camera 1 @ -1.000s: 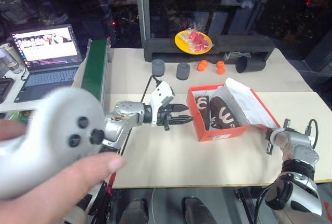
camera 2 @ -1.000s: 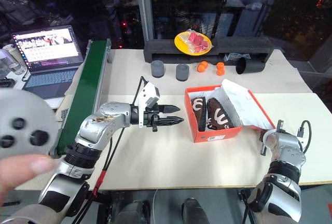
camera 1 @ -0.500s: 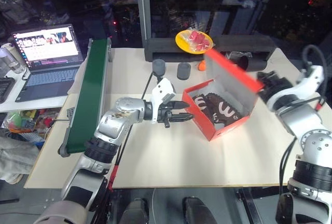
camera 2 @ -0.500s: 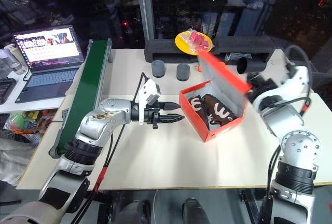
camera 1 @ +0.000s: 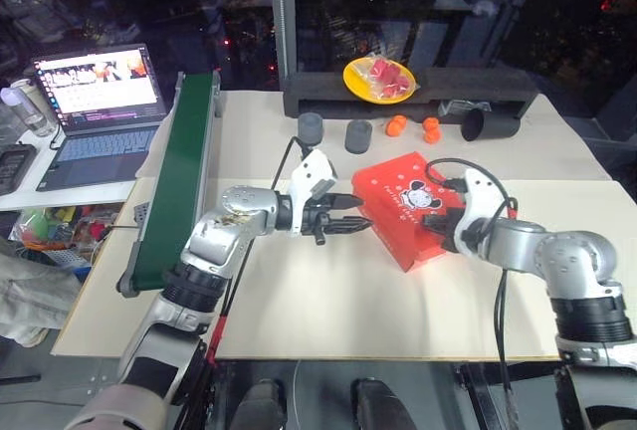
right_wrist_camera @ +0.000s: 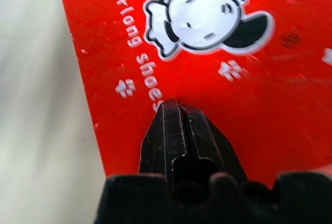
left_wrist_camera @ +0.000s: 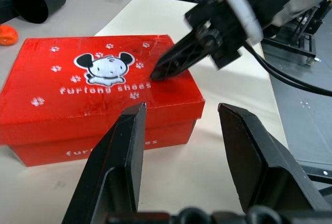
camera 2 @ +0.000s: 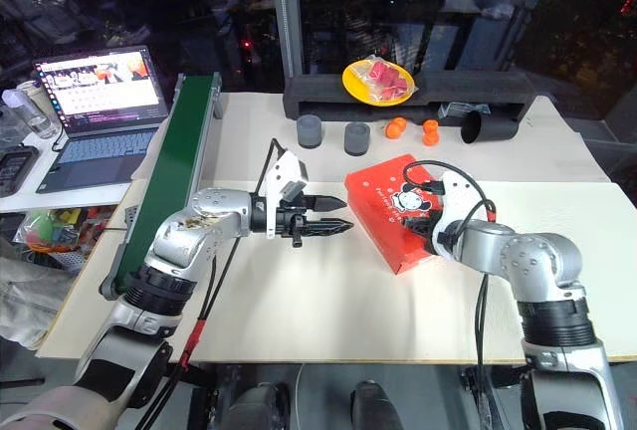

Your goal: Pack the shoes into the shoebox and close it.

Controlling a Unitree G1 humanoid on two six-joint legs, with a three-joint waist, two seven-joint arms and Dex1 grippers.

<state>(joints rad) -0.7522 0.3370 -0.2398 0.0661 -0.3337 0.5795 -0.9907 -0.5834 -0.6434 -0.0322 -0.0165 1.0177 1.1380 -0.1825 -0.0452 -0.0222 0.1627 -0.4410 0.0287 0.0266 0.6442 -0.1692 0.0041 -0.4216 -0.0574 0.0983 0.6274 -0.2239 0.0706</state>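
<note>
The shoebox (camera 1: 410,208) is seen closed on the cream table (camera 1: 328,301), right of centre, its red lid down and the cartoon mouse print facing up. The shoes cannot be seen, as the lid covers the inside. The right gripper (left_wrist_camera: 158,72) is pressed onto the lid near its right edge, just beside the white lettering; its two black fingers are brought tightly together, with nothing between them. In the right wrist view the joined fingertips (right_wrist_camera: 174,111) are set against the red cardboard just beside the word "shoes".

The left gripper (camera 1: 353,226) is held just left of the box, pointing towards its left side, close to it but apart from it. Its fingers (left_wrist_camera: 124,146) are spread partway, with a clear gap and nothing held.

Along the left side of the table a green conveyor (camera 1: 184,171) is laid, and further left a laptop (camera 1: 95,111) is open on another surface. Farther back, two grey cylinders (camera 1: 333,132), four small orange balls (camera 1: 410,126) and a black tube (camera 1: 488,123) lying on its side are placed. At the far edge a yellow plate (camera 1: 378,79) with red items is rested on a black stand (camera 1: 478,84).
</note>
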